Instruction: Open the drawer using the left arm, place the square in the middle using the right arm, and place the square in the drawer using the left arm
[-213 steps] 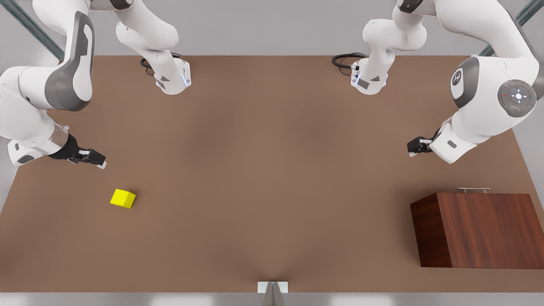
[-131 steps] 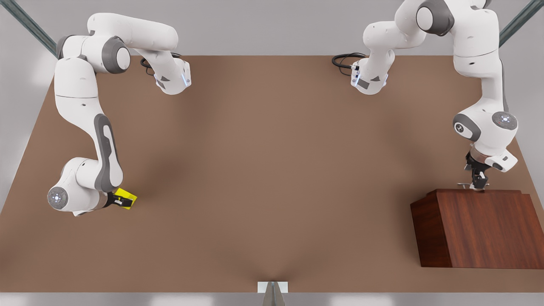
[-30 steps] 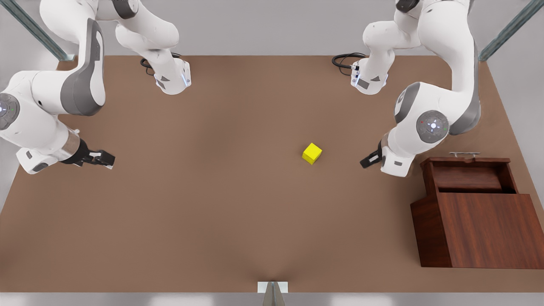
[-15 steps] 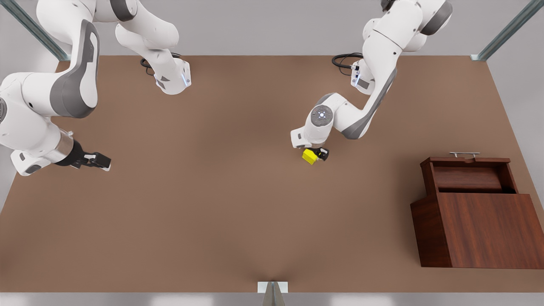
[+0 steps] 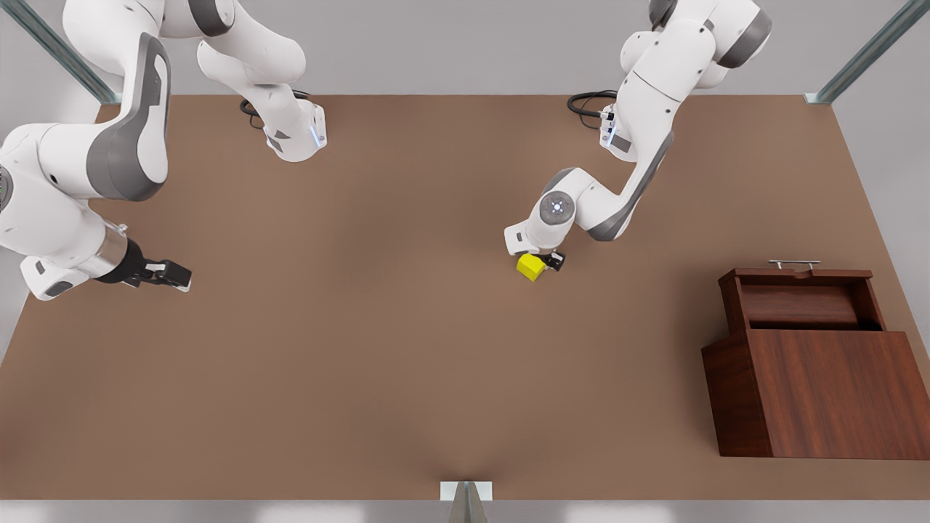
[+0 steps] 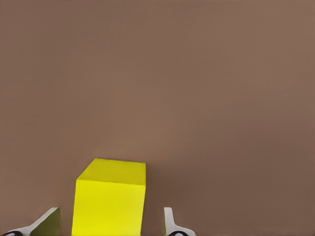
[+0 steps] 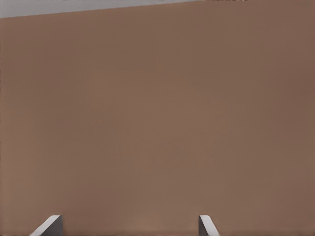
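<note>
Yellow and sharp-edged, the square (image 5: 531, 267) is sitting on the bare middle of the brown tabletop (image 5: 407, 349), just past centre toward the front view's right. In the left wrist view the square (image 6: 109, 197) is lying between the two pale fingertips (image 6: 47, 222), with a sliver of table showing on each side — so the left gripper (image 5: 543, 261) is straddling it with its fingers spread, not yet clamped. In the front view that gripper is sitting at about 2 o'clock of the cube, hanging from the arm that is reaching in from the far edge.

To do this grasp well, in my judgement, the fingers should be closing flat against two opposite faces, low enough to catch the cube's middle and not its top edge; a corner grip would be letting it twist. The cube is looking slightly off-centre between the tips, nearer one finger, so a small sideways correction before closing would be helping.

The drawer (image 5: 799, 301) is standing pulled out of the wood-grain cabinet (image 5: 828, 396) at roughly 4 o'clock from the square, well apart — a lift clear of its front wall will be needed.

The right gripper (image 5: 168, 275) is waiting with its fingers parted near the table's left edge in the front view, at 9 o'clock from the square.
</note>
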